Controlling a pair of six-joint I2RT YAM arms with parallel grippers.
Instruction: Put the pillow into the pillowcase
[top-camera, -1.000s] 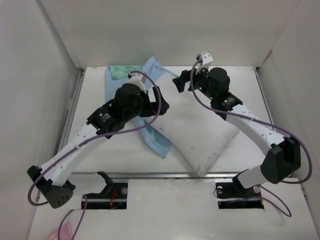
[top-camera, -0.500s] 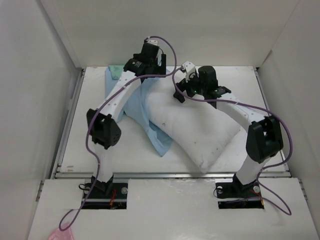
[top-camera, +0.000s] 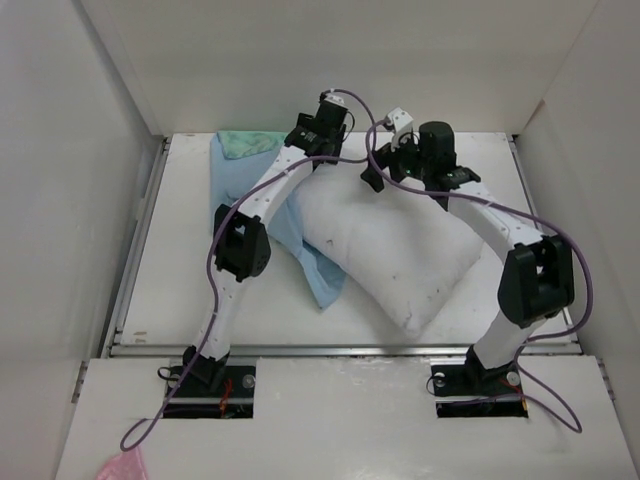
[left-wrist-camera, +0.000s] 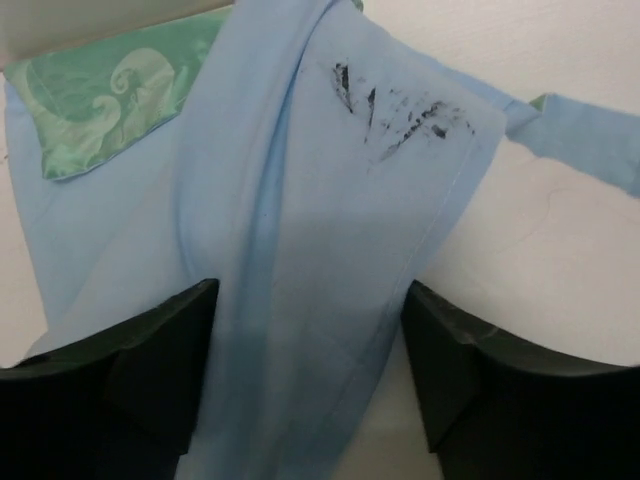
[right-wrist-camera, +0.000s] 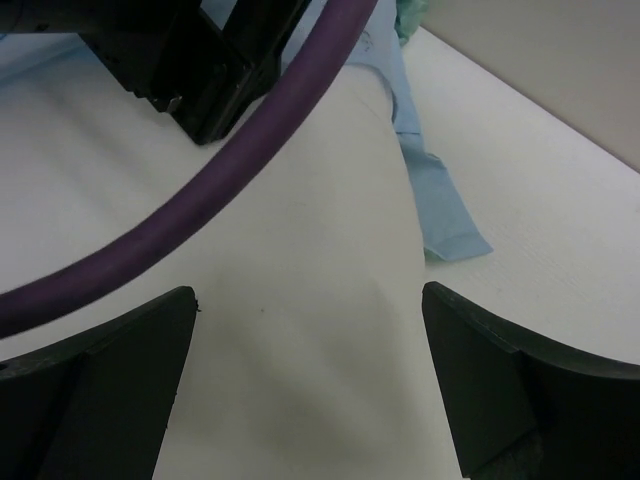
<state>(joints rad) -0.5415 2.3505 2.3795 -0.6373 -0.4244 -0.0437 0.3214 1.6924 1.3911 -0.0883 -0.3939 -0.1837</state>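
White walls (top-camera: 350, 60) box in a white counter (top-camera: 170, 290). Across its middle lies the plump white pillow (top-camera: 400, 250), outside the pale blue pillowcase (top-camera: 322, 278), whose cloth spreads left of it and partly beneath. Left tool (left-wrist-camera: 307, 295), jaws apart, straddles a pillowcase fold; right tool (right-wrist-camera: 308, 292) gapes wide above the pillow.

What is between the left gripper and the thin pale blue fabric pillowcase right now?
Nothing visible. The left gripper is open and straddles a fold of the thin pale blue fabric pillowcase; only that cloth lies between its jaws.
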